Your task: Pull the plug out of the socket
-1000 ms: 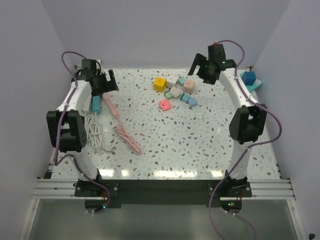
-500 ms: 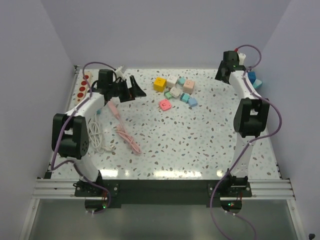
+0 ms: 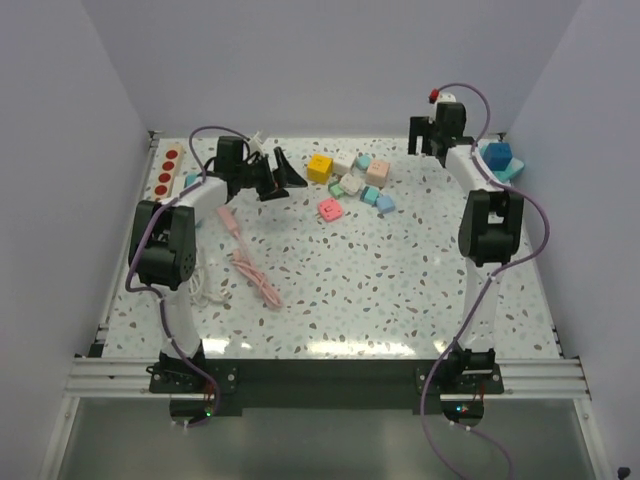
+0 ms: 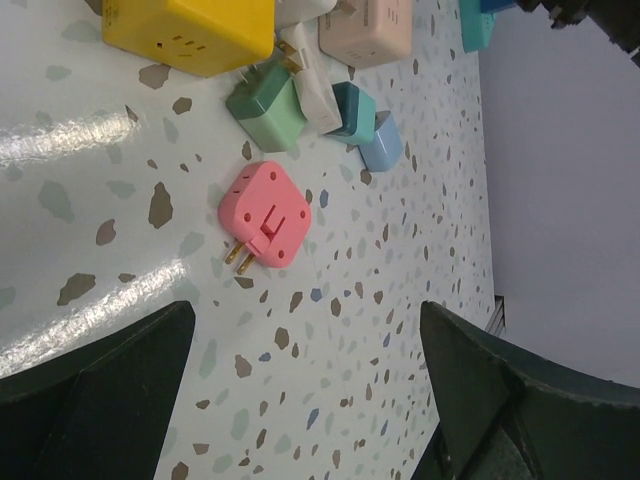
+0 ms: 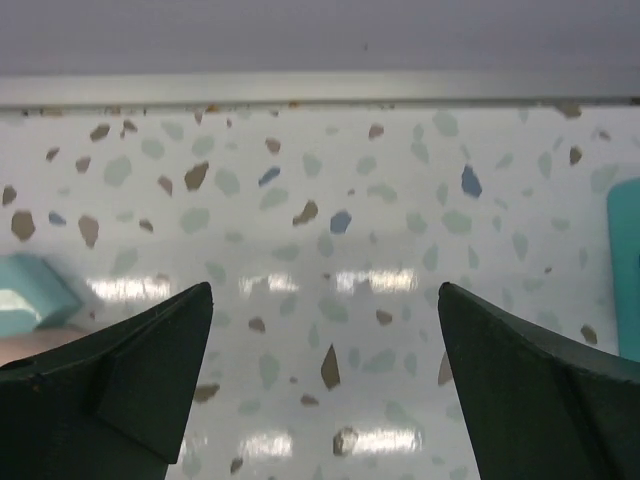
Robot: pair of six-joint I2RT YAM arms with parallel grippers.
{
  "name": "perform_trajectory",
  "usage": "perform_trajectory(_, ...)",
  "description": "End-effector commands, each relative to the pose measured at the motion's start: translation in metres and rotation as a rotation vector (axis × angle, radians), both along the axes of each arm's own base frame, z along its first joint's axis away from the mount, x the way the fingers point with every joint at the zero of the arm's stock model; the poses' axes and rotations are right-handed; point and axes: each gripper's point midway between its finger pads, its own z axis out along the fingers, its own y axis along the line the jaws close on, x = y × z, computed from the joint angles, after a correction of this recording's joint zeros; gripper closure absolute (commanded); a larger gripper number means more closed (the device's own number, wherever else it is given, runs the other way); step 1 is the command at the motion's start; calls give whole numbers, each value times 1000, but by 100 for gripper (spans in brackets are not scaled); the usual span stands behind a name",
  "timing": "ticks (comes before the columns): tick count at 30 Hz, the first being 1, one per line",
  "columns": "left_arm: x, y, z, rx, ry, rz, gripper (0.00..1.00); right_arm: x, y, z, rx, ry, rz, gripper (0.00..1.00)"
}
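Lying across the far middle of the terrazzo table (image 3: 400,290) was a loose cluster of adapters: a yellow cube adapter (image 3: 319,168) (image 4: 190,35) furthest left, a beige adapter (image 3: 377,172) (image 4: 366,25) to its right, and a green adapter (image 4: 266,112), a teal adapter (image 4: 352,112) and a light blue adapter (image 4: 381,142) packed close together nearer the camera. A pink adapter (image 3: 331,209) (image 4: 265,214) sat a little apart from them, its two brass prongs resting on the table.

The left gripper (image 3: 283,175) (image 4: 310,400) hung just left of the yellow cube, its fingers spread wide with nothing between them. In its wrist view the pink adapter lay in the gap ahead of them.

The socket strip (image 3: 168,170), white with red sockets, lay along the left edge at the far corner, behind the left arm. Whether any plug sat in it could not be told from the overhead view. A pink cable (image 3: 250,260) ran from beside that arm towards the near side, and a coiled white cable (image 3: 195,275) lay just left of it, partly hidden by the arm.

The right gripper (image 3: 425,135) (image 5: 325,380) was at the far edge, right of the cluster, fingers apart and holding nothing, facing bare table and the wall. Blue blocks (image 3: 498,157) sat at the far right corner.
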Motion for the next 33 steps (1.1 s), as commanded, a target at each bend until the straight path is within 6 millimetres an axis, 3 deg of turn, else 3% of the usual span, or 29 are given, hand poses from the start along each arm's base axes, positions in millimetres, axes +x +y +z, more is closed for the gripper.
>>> perform_trajectory(1, 14, -10, 39, -51, -116, -19, 0, 41, -10, -8, -37, -57, -31, 2)
perform_trajectory(4, 12, -10, 41, -50, -121, -17, 0, 51, -50, 1, -72, -124, -212, 1)
perform_trajectory(5, 9, -9, 36, -48, -114, -16, 0, 48, -74, -2, -75, -124, -260, 1)
perform_trajectory(8, 3, -7, 33, -45, -115, -14, 0, 43, -102, 13, -171, -171, -299, 1)
perform_trajectory(10, 1, -7, 28, -42, -106, -20, 0, 47, -113, 33, -251, -250, -310, 1)
perform_trajectory(13, -3, -9, 15, -45, -67, -38, 0, 41, -126, 40, -366, -286, -322, 1)
perform_trajectory(14, -3, -9, 13, -46, -59, -38, 0, 36, -128, 33, -406, -269, -310, 1)
perform_trajectory(16, -2, -9, 8, -43, -48, -39, 0, 37, -130, 39, -432, -321, -313, 1)
perform_trajectory(17, -1, -10, 9, -45, -49, -43, 0, 29, -130, 27, -456, -301, -291, 1)
perform_trajectory(19, 3, -12, 8, -42, -42, -51, 0, 28, -129, 49, -446, -399, -277, 1)
perform_trajectory(20, 5, -12, 4, -36, -41, -53, 0, 24, -131, 42, -424, -402, -265, 1)
perform_trajectory(24, 7, -14, 0, -37, -31, -53, 0, 18, -145, 59, -403, -431, -297, 1)
perform_trajectory(29, 3, -15, -20, -29, 11, -56, 0, 20, -181, 54, -335, -418, -421, 1)
perform_trajectory(33, 1, -18, -34, -25, 42, -56, 0, 19, -195, 50, -281, -442, -459, 1)
